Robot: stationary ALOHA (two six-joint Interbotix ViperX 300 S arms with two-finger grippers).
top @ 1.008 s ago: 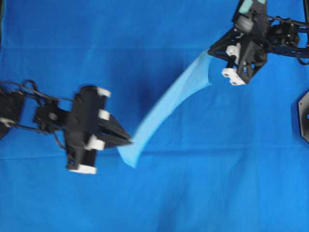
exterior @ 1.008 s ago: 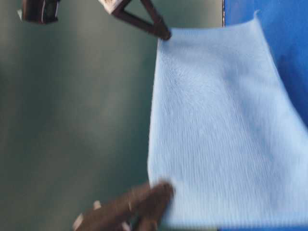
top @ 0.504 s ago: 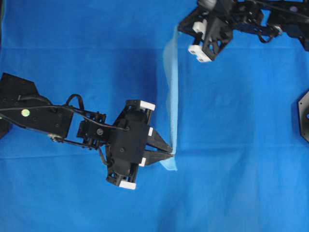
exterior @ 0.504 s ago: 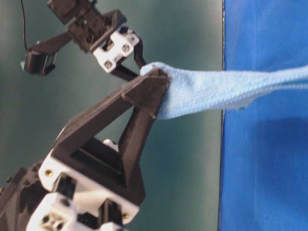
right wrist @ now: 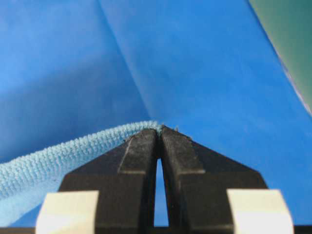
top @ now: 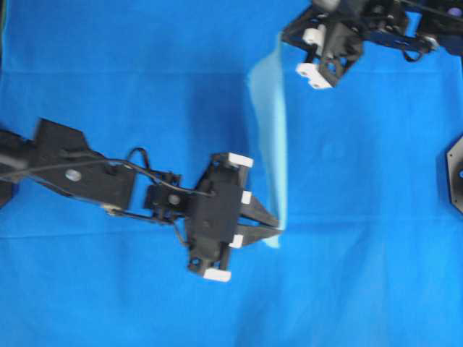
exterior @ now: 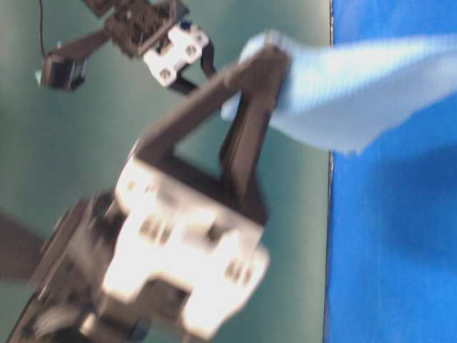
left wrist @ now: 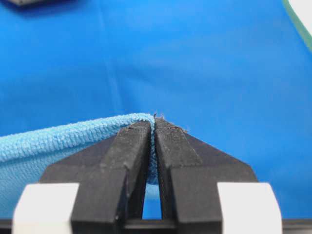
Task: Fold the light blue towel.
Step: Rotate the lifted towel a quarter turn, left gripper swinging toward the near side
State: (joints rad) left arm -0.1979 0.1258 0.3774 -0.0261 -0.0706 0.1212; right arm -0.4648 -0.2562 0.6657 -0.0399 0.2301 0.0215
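The light blue towel (top: 271, 137) hangs in the air above the table, stretched edge-on as a narrow strip between my two grippers. My left gripper (top: 278, 229) is shut on its near corner, and the wrist view shows the hem (left wrist: 58, 141) pinched between the closed black fingertips (left wrist: 139, 134). My right gripper (top: 286, 37) is shut on the far corner at the top of the overhead view, with the towel's edge (right wrist: 58, 161) running off to the left of its tips (right wrist: 159, 130). At table level the towel (exterior: 357, 93) sags from the left gripper (exterior: 275, 57).
A deep royal-blue table cloth (top: 108, 72) covers the whole table. A black fixture (top: 456, 173) sits at the right edge. The left arm (top: 72, 173) reaches in from the left. A green strip (right wrist: 292, 39) marks the table's border in the right wrist view.
The left gripper has carried its end of the towel rightward, the right one a little leftward. The towel has swung from a slanted sheet into a nearly straight, edge-on strip. Both grips are unchanged.
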